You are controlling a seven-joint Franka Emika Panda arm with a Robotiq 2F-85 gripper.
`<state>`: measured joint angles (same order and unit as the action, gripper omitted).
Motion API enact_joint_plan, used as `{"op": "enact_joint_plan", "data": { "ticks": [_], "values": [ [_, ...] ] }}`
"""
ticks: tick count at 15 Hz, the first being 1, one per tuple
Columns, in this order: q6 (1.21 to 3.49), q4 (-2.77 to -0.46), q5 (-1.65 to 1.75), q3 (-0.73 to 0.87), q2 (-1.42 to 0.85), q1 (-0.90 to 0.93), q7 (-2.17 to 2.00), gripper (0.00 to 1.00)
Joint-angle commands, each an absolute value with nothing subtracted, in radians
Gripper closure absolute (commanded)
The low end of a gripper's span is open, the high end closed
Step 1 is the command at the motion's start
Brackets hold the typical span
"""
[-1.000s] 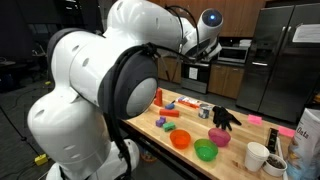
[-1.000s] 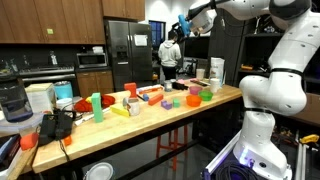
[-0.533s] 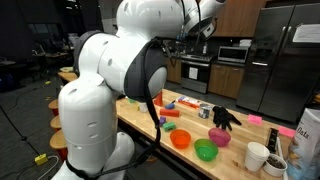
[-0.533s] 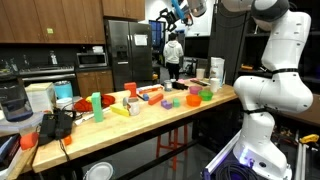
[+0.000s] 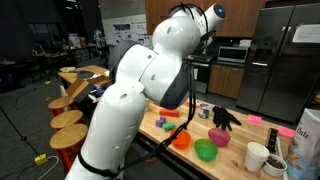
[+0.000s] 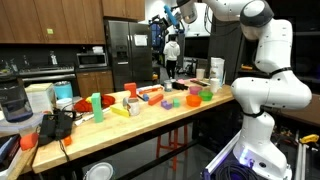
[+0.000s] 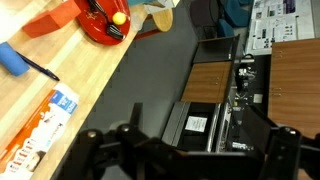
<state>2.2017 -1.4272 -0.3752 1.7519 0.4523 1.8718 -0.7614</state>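
My gripper (image 6: 172,12) hangs high in the air, well above the long wooden table (image 6: 150,118), and touches nothing. In the wrist view its two dark fingers (image 7: 125,138) stand wide apart at the bottom edge, and the open gripper (image 7: 200,150) has only the floor and a distant oven between them. That view looks down past the table's edge (image 7: 110,75) at a red bowl (image 7: 100,22) holding dark utensils and a small yellow ball, a blue piece (image 7: 12,58) and a flat printed box (image 7: 40,125). The white arm (image 5: 150,90) fills much of an exterior view.
Orange (image 5: 180,139), green (image 5: 205,150) and pink (image 5: 218,137) bowls, a black glove (image 5: 225,117) and a white cup (image 5: 257,157) lie on the table. A green block (image 6: 96,102), an orange block (image 6: 128,90) and a black blender (image 6: 12,100) stand further along. Wooden stools (image 5: 68,118) stand beside it.
The arm has swung round and stretched upward over the last second, carrying the gripper higher and further across the table. The jaws have stayed open.
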Motion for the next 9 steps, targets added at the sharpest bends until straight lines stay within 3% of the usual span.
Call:
{"op": "enact_joint_plan", "data": {
  "ticks": [1, 9],
  "values": [
    [2.256, -1.373, -0.325, 1.774, 0.533, 1.941, -0.855, 0.00],
    [2.315, -1.357, -0.200, 1.797, 0.474, 1.936, -1.072, 0.00]
  ]
}}
